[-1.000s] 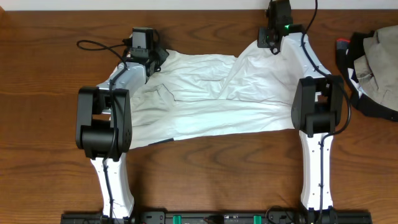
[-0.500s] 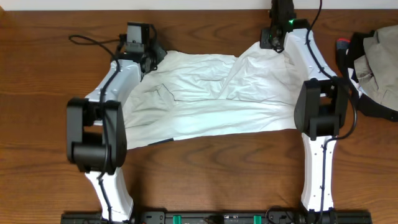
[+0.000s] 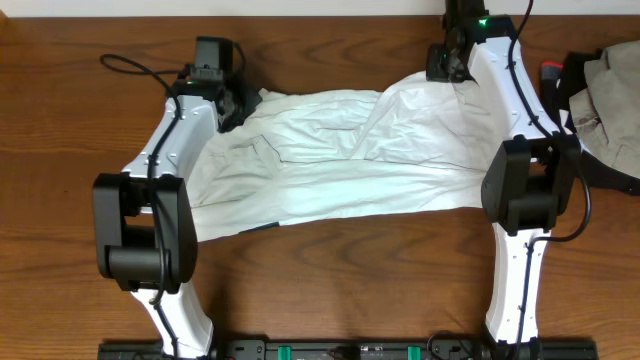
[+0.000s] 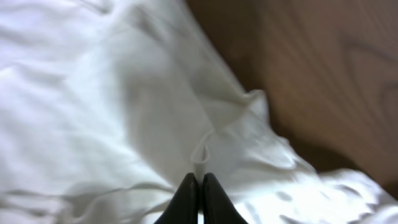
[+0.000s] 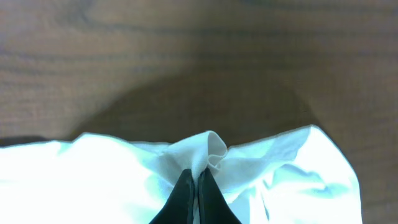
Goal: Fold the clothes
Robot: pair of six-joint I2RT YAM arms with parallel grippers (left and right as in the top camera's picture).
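Observation:
A large wrinkled white shirt-like cloth point(image 3: 340, 160) lies spread across the wooden table between my two arms. My left gripper point(image 3: 240, 100) is shut on a pinched fold at the cloth's far left corner; the left wrist view shows the black fingertips point(image 4: 186, 196) closed on white fabric point(image 4: 124, 112). My right gripper point(image 3: 445, 72) is shut on a bunched fold at the far right corner, seen in the right wrist view point(image 5: 198, 180) with the white cloth point(image 5: 93, 180) below it. Both corners are lifted slightly.
A pile of beige and dark navy garments point(image 3: 600, 100) lies at the table's right edge, with a small red-topped object point(image 3: 551, 70) beside it. A black cable point(image 3: 135, 65) runs from the left wrist over the table. Bare wood point(image 3: 330, 280) lies in front of the cloth.
Both grippers have moved up and slightly outward, holding the cloth's far corners. The cloth's top edge is drawn wider and flatter.

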